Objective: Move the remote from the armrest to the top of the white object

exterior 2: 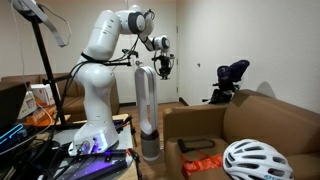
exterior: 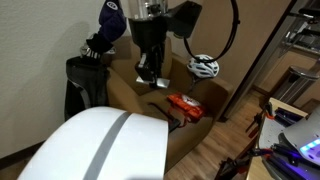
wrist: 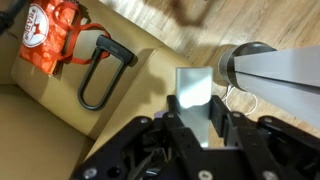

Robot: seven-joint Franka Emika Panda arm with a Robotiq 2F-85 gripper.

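My gripper (wrist: 195, 125) is shut on the remote (wrist: 196, 95), a slim bar that lies level between the fingers and looks pale from glare. In an exterior view the gripper (exterior 2: 161, 68) hangs in the air close beside the top of the tall white-silver tower fan (exterior 2: 147, 105). In the wrist view the fan's round base (wrist: 262, 68) lies just to the right of the remote. The tan-brown armchair's armrest (exterior 2: 200, 124) is below and apart from the gripper. In an exterior view the gripper (exterior: 150, 72) hovers above the chair (exterior: 125, 92).
An orange shopping bag (wrist: 48, 35) (exterior 2: 203, 163) (exterior: 185, 105) and a black U-lock (wrist: 100, 72) lie on the chair. A white bicycle helmet (exterior 2: 254, 160) (exterior: 203, 67) rests on it too. A large white rounded shape (exterior: 100, 145) fills the foreground. A desk with clutter (exterior 2: 35, 150) stands beside the robot base.
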